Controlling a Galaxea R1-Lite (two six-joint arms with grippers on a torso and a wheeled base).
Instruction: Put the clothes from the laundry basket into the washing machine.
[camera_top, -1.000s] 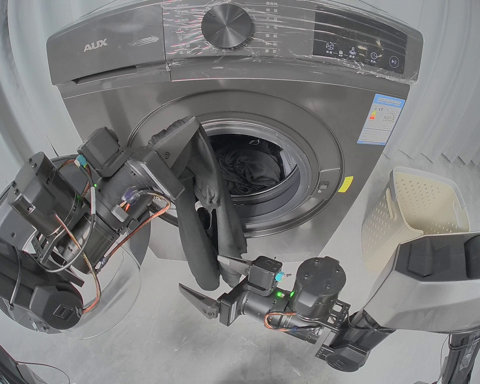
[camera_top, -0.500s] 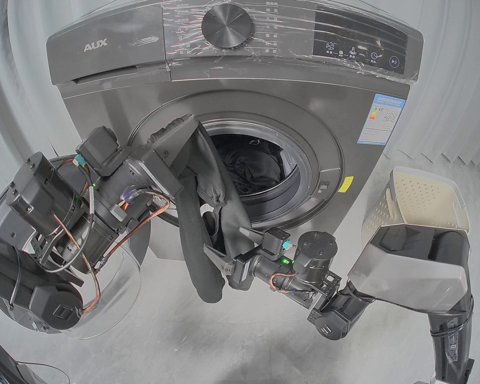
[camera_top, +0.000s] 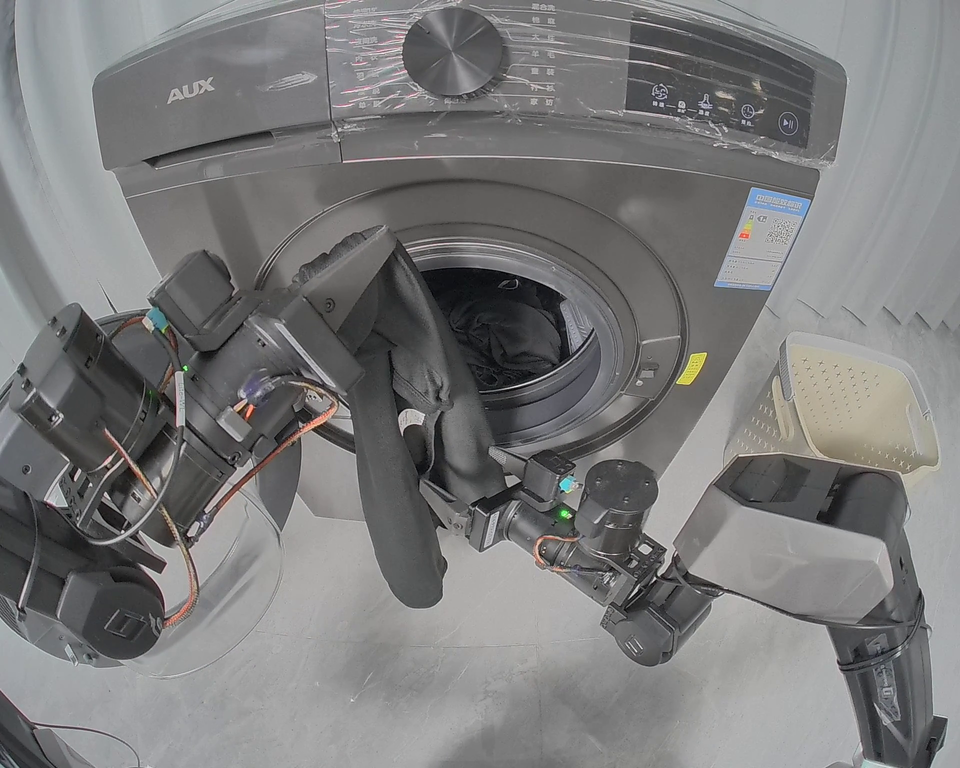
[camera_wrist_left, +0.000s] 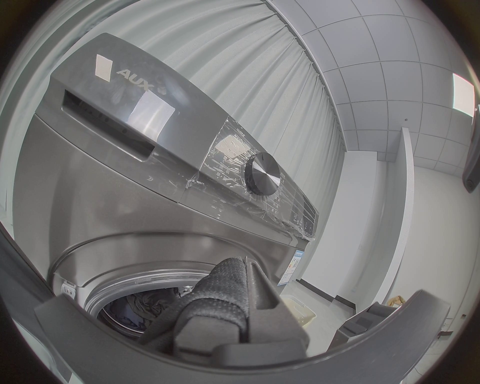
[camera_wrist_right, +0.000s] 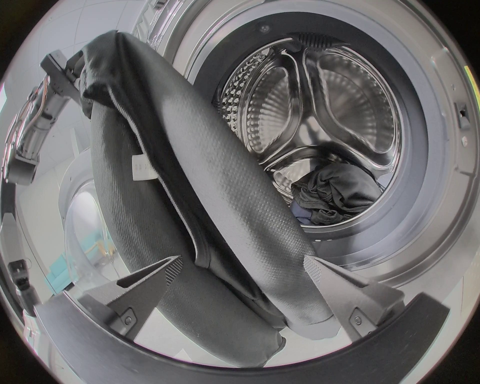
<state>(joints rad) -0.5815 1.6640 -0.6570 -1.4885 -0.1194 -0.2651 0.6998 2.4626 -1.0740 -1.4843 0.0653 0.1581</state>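
Observation:
A long dark garment (camera_top: 400, 480) hangs in front of the washing machine (camera_top: 600, 200), pinched at its top by my left gripper (camera_top: 350, 265), which is shut on it at the upper left of the drum opening (camera_top: 590, 330). In the left wrist view the textured cloth (camera_wrist_left: 220, 290) bulges between the shut fingers. My right gripper (camera_top: 462, 482) is open, low at the front of the drum. Its fingertips (camera_wrist_right: 167, 267) straddle the lower part of the garment (camera_wrist_right: 225, 200). More dark clothes (camera_wrist_right: 335, 192) lie inside the drum. The cream laundry basket (camera_top: 850, 400) stands on the right.
The machine's round glass door (camera_top: 235, 560) hangs open at the lower left, behind my left arm. Grey floor (camera_top: 450, 690) spreads in front of the machine. Pale curtains (camera_top: 900, 200) hang behind and to both sides.
My right gripper has moved down and across toward the garment and now has its open fingers around its lower part. The left gripper keeps its hold and has barely moved.

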